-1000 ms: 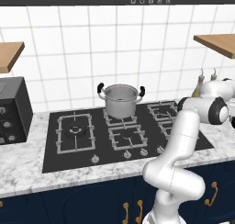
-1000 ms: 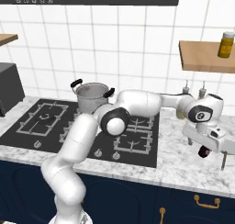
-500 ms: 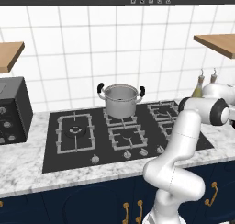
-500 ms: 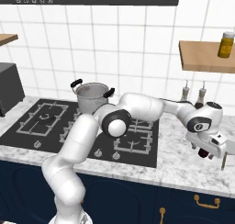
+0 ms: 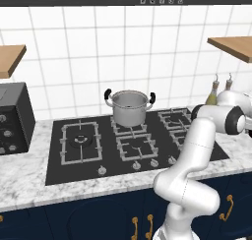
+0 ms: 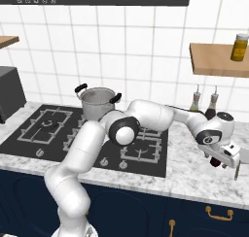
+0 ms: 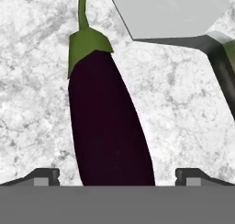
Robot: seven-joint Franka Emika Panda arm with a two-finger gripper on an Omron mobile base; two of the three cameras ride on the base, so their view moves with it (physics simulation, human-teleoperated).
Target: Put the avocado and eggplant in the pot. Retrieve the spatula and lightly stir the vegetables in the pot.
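My end effector point(image 7: 117, 175) hangs released over the glossy dark purple eggplant point(image 7: 108, 126) on the marble surface point(image 7: 183, 108); a flat grey spatula blade point(image 7: 167, 12) lies just beyond, right.

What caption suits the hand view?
Open gripper poised over the eggplant lying on the marble counter, spatula blade beside it.

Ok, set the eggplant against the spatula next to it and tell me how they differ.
The eggplant is dark purple with a green cap; the spatula has a pale grey blade. The eggplant is rounded and plump, the spatula's blade flat and angular. The eggplant lies between the open tool's fingertips; the spatula sits off to one side. Both lie on the marble counter.
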